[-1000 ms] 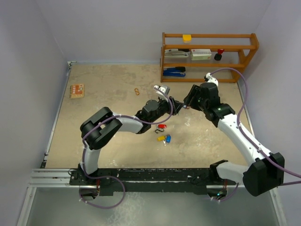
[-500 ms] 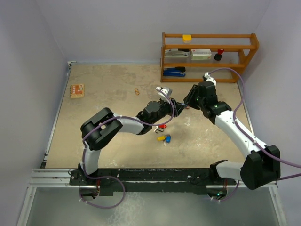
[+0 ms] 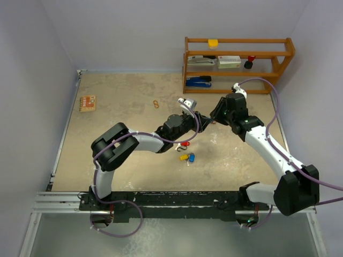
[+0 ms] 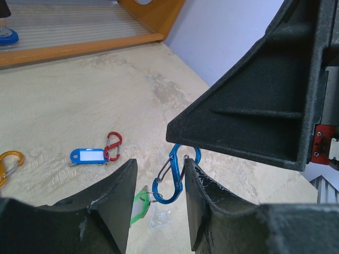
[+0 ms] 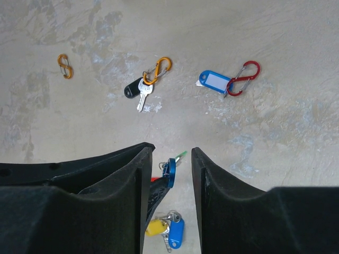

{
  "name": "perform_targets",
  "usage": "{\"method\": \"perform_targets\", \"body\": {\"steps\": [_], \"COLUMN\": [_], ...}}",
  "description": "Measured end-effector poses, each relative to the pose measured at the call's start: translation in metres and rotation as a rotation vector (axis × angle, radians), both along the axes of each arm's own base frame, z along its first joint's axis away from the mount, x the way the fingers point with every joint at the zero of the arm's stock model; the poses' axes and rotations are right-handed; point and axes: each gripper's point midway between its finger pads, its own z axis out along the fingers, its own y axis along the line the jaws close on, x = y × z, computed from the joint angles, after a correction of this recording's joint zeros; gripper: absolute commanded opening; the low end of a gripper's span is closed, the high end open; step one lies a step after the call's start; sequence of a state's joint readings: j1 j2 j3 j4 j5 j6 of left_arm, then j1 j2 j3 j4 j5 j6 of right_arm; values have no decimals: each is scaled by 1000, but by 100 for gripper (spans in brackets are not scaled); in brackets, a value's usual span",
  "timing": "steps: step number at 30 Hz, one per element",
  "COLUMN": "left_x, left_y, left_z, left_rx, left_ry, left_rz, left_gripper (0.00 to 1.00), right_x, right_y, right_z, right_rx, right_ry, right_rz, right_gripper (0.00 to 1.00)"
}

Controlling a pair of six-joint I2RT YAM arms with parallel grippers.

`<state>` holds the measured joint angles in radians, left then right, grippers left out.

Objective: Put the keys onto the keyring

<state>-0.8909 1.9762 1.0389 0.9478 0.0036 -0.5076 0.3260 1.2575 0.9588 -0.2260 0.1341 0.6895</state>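
Right gripper (image 5: 170,150): jaws spread, straddling blue carabiner (image 5: 170,172) seen edge-on, no visible contact. Left gripper (image 4: 159,162): half spread, same carabiner between its fingers, touching one; real pinch or not, cannot tell. Carabiner is off the table (image 5: 296,132), mid-table, with green tag (image 4: 139,206) dangling on a small ring.

Step, my read: two-arm hold of the clip before loading keys. Next needs the right jaws squeezing squarely, gate left free.

Keys lie on the table: black-headed key (image 5: 136,91) on an orange carabiner (image 5: 159,67), yellow and blue keys (image 5: 168,230) just near of the grippers. Clips are thin glossy metal S-shapes. Key heads are smooth plastic. Tabletop is matte, mottled beige.
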Motion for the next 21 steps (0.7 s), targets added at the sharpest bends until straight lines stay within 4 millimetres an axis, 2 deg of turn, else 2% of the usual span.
{"method": "perform_targets", "body": {"steps": [14, 21], "left_x": [3, 3], "left_y": [-2, -2], "left_z": [6, 6], "left_rx": [-6, -6], "left_ry": [-10, -10], "left_rz": [8, 10], "left_gripper": [39, 39], "right_x": [0, 1], "right_y": [4, 3], "right_z": [-5, -6], "right_rx": [10, 16], "right_ry": [17, 17], "right_rz": [15, 9], "right_gripper": [27, 16]}}
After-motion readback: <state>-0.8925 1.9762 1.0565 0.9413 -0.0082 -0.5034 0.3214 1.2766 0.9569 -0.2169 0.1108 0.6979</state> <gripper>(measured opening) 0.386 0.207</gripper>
